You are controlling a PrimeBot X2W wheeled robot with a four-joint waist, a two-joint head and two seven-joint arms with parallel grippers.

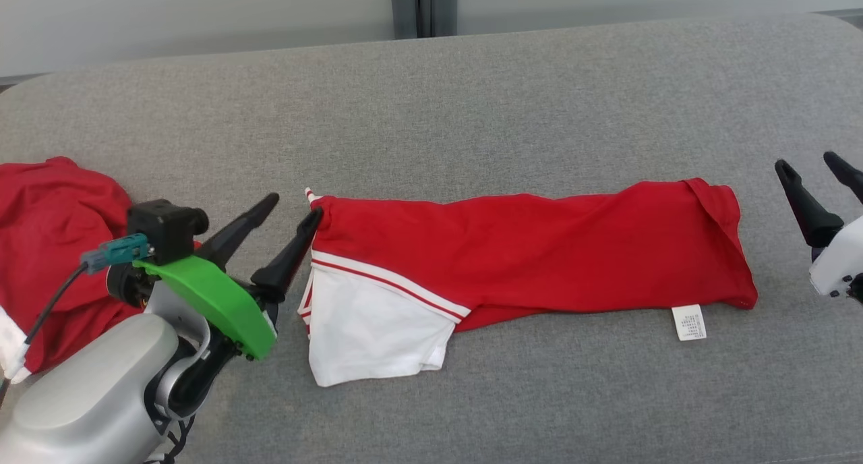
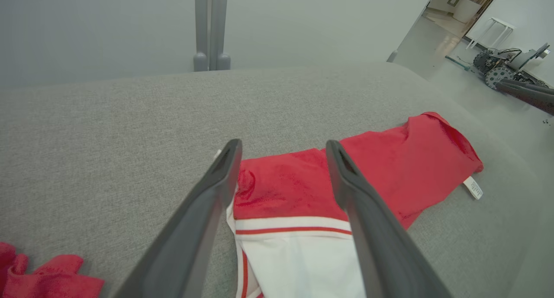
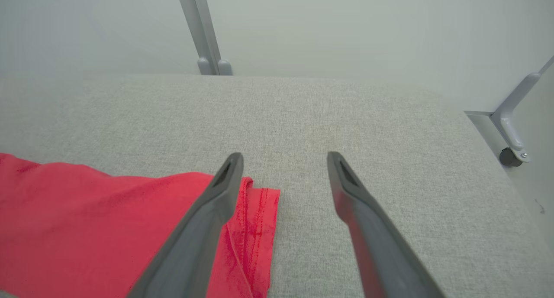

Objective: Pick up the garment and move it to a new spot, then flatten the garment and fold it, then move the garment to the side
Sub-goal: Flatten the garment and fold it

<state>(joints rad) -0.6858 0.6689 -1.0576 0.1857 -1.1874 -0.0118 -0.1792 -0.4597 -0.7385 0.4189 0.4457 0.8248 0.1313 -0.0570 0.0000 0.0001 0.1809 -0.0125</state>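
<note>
The garment (image 1: 526, 248) is red with a white, red-striped sleeve (image 1: 371, 329) and lies folded into a long band across the grey cushion; a white care label (image 1: 689, 322) sticks out at its lower right. My left gripper (image 1: 293, 208) stands open just left of the band's left end, one fingertip (image 1: 314, 216) at the cloth's corner. In the left wrist view the garment (image 2: 389, 168) stretches away beyond the open fingers (image 2: 225, 172). Off the band's right end my right gripper (image 1: 806, 164) is open, apart from the cloth. Its wrist view has the hem (image 3: 255, 220) beside the left finger (image 3: 225, 181).
A second red garment (image 1: 47, 235) lies crumpled at the cushion's left edge, behind my left arm. The grey cushion (image 1: 472, 100) runs wide toward the wall. A metal post (image 1: 423, 5) stands behind it. Another robot base (image 2: 502, 66) sits on the floor far right.
</note>
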